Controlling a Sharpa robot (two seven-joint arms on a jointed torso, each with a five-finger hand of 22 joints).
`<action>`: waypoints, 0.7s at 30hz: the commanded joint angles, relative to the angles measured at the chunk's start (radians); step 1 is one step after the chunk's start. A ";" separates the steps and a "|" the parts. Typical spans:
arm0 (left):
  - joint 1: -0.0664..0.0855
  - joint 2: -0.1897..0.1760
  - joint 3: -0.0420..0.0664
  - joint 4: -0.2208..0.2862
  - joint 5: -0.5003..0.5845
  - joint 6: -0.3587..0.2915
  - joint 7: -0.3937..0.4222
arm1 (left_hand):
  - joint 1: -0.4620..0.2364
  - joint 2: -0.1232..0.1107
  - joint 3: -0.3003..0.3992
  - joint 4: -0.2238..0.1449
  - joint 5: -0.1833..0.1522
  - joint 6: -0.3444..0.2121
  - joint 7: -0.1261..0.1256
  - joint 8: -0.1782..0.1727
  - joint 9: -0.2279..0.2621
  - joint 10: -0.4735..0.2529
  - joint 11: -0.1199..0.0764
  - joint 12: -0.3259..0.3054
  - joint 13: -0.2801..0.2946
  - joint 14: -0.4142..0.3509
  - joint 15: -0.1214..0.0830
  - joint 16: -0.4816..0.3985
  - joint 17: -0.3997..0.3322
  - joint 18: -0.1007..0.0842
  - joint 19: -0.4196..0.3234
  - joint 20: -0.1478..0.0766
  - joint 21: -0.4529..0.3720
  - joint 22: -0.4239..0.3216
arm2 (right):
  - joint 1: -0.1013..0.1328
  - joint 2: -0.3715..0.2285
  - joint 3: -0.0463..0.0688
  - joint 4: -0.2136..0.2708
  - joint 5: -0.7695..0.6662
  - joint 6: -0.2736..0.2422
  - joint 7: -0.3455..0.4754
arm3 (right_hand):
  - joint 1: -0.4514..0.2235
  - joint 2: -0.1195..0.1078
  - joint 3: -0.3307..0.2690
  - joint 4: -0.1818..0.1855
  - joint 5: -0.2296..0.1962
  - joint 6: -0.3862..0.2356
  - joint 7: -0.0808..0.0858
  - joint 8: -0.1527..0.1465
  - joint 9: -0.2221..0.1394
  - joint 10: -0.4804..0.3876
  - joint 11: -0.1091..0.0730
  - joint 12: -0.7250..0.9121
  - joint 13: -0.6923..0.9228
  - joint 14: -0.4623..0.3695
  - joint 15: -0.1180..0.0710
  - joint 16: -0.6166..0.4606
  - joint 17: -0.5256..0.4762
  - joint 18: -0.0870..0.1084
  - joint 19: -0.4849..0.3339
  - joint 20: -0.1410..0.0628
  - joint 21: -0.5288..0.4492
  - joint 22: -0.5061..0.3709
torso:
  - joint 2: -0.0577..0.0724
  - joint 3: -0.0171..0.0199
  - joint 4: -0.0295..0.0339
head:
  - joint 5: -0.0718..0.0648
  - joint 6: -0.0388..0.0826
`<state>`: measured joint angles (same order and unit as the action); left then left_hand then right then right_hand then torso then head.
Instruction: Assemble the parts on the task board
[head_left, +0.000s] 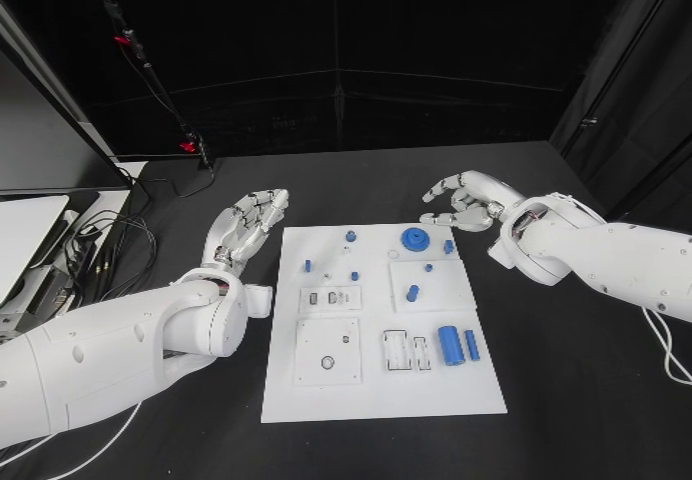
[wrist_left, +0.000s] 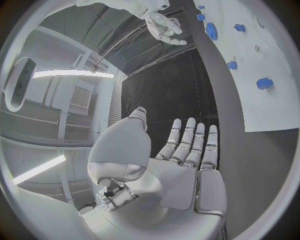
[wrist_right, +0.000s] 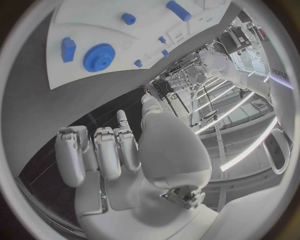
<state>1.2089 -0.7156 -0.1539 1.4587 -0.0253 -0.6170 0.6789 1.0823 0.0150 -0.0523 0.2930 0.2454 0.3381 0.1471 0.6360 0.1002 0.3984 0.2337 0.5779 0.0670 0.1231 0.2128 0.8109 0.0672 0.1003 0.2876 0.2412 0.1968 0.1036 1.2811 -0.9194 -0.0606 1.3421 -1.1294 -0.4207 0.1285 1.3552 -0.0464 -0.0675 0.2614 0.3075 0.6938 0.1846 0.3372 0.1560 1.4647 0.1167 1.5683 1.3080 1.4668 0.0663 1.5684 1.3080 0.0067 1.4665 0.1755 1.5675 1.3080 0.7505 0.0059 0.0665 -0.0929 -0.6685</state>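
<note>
White rectangular task board (head_left: 378, 385) on the black desk (head_left: 577, 400), blue parts (head_left: 415, 239) on it; my left robot hand (head_left: 248, 222) and right robot hand (head_left: 464, 203) flank its far end, fingers apart, empty. I should descend vertically over one part.

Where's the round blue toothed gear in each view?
Head view: the round blue toothed gear sits on the white task board, near its far edge, towards the right hand.
Left wrist view: gear on the board's strip, near the other hand.
Right wrist view: gear on the board beyond the fingers.
Shared landmark: the small blue block beside it.
</note>
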 joint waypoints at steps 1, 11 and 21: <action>0.002 -0.001 0.001 0.000 -0.007 0.004 0.290 | 0.004 0.008 -0.003 -0.001 0.006 0.005 0.138 0.006 -0.002 -0.001 0.008 0.007 -0.001 0.000 0.006 0.004 -0.001 0.001 0.003 0.007 0.004 0.002 | -0.005 0.011 0.001 -0.008 -0.176 0.044 -0.140 | 0.012 -0.006 0.013 -0.001 -0.008 -0.013 0.005 0.006 0.001 0.106 0.009 0.003 0.263 0.104 0.005 0.002 0.263 -0.007 0.104 0.006 0.003 0.263 | 0.000 -0.0003 0.0004 | -0.002 0.000; 0.001 -0.003 0.001 0.000 -0.007 0.004 0.290 | 0.004 0.008 -0.003 -0.001 0.006 0.005 0.138 0.006 -0.002 -0.001 0.008 0.007 -0.001 0.000 0.006 0.004 -0.001 0.001 0.003 0.007 0.004 0.002 | -0.022 0.062 0.001 -0.051 -0.238 0.070 -0.224 | 0.031 -0.046 0.073 0.002 -0.020 -0.041 0.001 0.034 0.006 0.106 0.006 0.003 0.263 0.104 -0.001 0.002 0.263 -0.007 0.104 0.002 0.003 0.263 | 0.001 -0.0006 0.0004 | 0.004 -0.002; 0.001 -0.004 0.001 0.001 -0.007 0.005 0.289 | 0.006 0.009 -0.004 -0.001 0.006 0.006 0.139 0.007 -0.002 -0.001 0.008 0.008 -0.001 0.001 0.007 0.005 -0.001 0.000 0.003 0.008 0.005 0.002 | -0.024 0.102 0.001 -0.078 -0.271 0.091 -0.267 | 0.037 -0.055 0.097 0.003 -0.020 -0.044 -0.006 0.053 0.010 0.106 -0.001 0.003 0.263 0.104 -0.008 0.002 0.263 -0.007 0.104 -0.003 0.003 0.263 | 0.001 -0.0009 0.0013 | 0.013 -0.011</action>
<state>1.2086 -0.7193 -0.1539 1.4583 -0.0253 -0.6170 0.6789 1.0862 0.0189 -0.0523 0.2930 0.2453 0.3380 0.1471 0.6360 0.0994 0.3983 0.2336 0.5820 0.0670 0.1229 0.2126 0.8108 0.0672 0.1003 0.2912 0.2448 0.1968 0.1047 1.2553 -0.8203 -0.0605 1.2656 -1.3644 -0.3553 -0.1016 1.3908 -0.0907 0.0253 0.2636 0.2922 0.6538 0.1801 0.3863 0.1652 1.4667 0.1216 1.5683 1.3079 1.4668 0.0663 1.5683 1.3078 0.0070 1.4665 0.1754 1.5675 1.3078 0.7518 0.0051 0.0679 -0.0844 -0.6771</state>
